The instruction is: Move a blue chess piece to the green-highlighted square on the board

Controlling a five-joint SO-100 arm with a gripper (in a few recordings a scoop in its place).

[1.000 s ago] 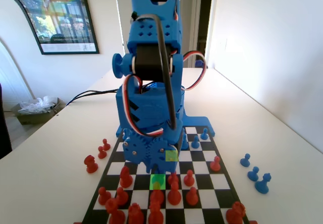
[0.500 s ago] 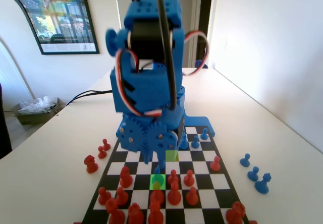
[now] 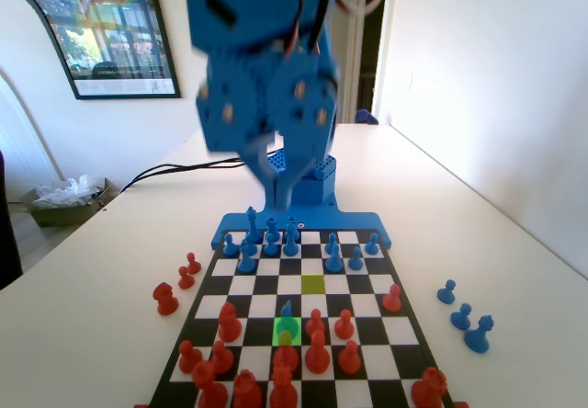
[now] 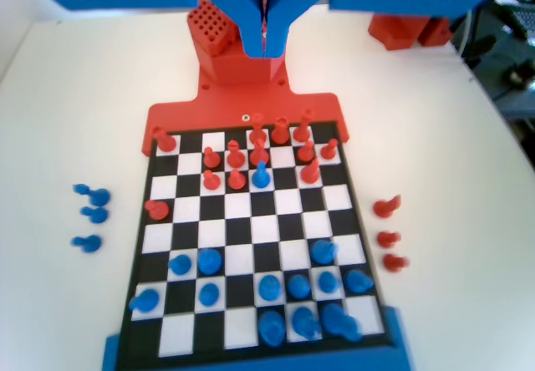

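Pincer (image 4: 264, 41) raised high above the board (image 3: 367, 316), jaws together, nothing held. Blue chess piece (image 3: 287, 311) stands on the green-highlighted square (image 3: 287, 333), among red pawns. Placement judged complete; next move is retreat clear of the tabletop (image 3: 496, 243).

Blue arm raised high above the table in the fixed view, blurred, its upper links running out of the top edge. Gripper (image 3: 280, 180) points straight down, hanging well above the surface, its two fingers tapering to a narrow tip. In the wrist view the gripper (image 4: 265, 47) drops from the top edge with both jaws pressed together, only a thin seam between them, nothing held.
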